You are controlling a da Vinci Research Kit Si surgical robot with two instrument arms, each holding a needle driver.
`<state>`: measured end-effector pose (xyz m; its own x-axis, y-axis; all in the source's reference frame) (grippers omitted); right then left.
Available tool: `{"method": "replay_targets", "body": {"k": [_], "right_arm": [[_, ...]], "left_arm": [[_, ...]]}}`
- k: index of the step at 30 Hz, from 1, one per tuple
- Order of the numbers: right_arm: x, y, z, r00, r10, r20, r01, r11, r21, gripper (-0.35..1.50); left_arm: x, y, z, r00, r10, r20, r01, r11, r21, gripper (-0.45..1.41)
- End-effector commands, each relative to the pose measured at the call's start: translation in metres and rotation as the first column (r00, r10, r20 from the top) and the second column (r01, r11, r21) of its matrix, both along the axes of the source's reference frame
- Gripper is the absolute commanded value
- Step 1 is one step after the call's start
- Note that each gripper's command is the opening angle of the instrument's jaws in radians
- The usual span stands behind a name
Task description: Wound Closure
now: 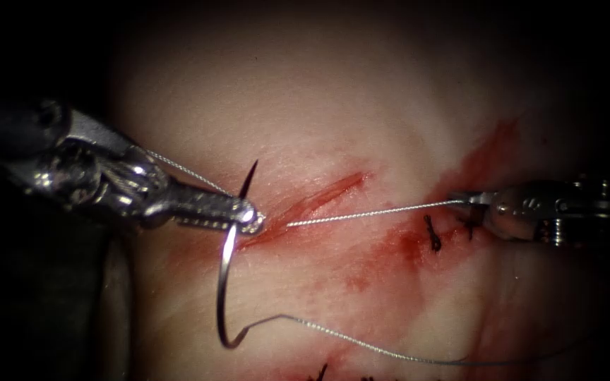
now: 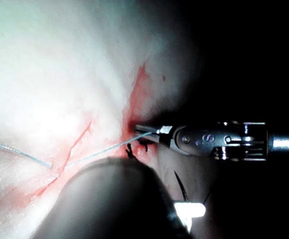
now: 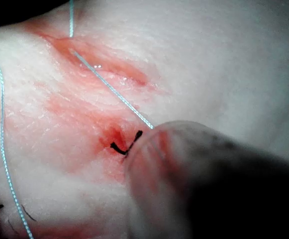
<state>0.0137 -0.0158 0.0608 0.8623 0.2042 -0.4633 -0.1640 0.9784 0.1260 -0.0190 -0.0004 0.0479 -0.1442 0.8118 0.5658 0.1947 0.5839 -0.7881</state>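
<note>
My left tool (image 1: 248, 215) comes in from the left and its jaws are shut on the curved needle (image 1: 222, 282) a short way behind the tip. The needle is out of the tissue, left of the cut (image 1: 319, 201); its tip points up and its body curves down below the jaws. From its tail, thread (image 1: 361, 344) trails off to the right. My right tool (image 1: 476, 200) is shut on the thread (image 1: 375, 213), which runs taut from the cut's left end to its jaws. In the left wrist view, the right tool (image 2: 150, 131) holds this thread (image 2: 99, 152).
Black stitch ends (image 1: 433, 234) sit in red fluid (image 1: 397, 243) right of the cut, just left of the right tool; the right wrist view shows one (image 3: 122, 147) beside the taut thread (image 3: 114, 92). More black ends (image 1: 319, 370) lie at the lower edge of the tissue (image 1: 305, 92).
</note>
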Motion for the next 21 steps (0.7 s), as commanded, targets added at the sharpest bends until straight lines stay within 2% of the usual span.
{"method": "replay_targets", "body": {"k": [1,3,17,21], "right_arm": [[-0.0014,0.0009,0.0008,1.000,0.003,0.015,-0.003,1.000,-0.005,-0.35],[-0.0034,0.0019,0.0012,1.000,0.023,0.021,-0.022,1.000,-0.011,-0.35],[-0.0107,0.0050,0.0022,0.995,0.094,0.045,-0.094,0.996,-0.008,-0.35],[-0.0134,0.0060,0.0028,0.992,0.104,0.077,-0.104,0.995,-0.007,-0.35]], "left_arm": [[-0.0005,0.0000,0.0005,1.000,0.000,0.000,0.000,1.000,0.000,-0.45],[-0.0005,0.0000,0.0005,1.000,0.000,0.000,0.000,1.000,0.000,-0.45],[-0.0005,0.0000,0.0005,1.000,0.000,0.000,0.000,1.000,0.000,-0.45],[-0.0005,0.0000,0.0005,1.000,0.000,0.000,0.000,1.000,0.000,-0.45]]}}
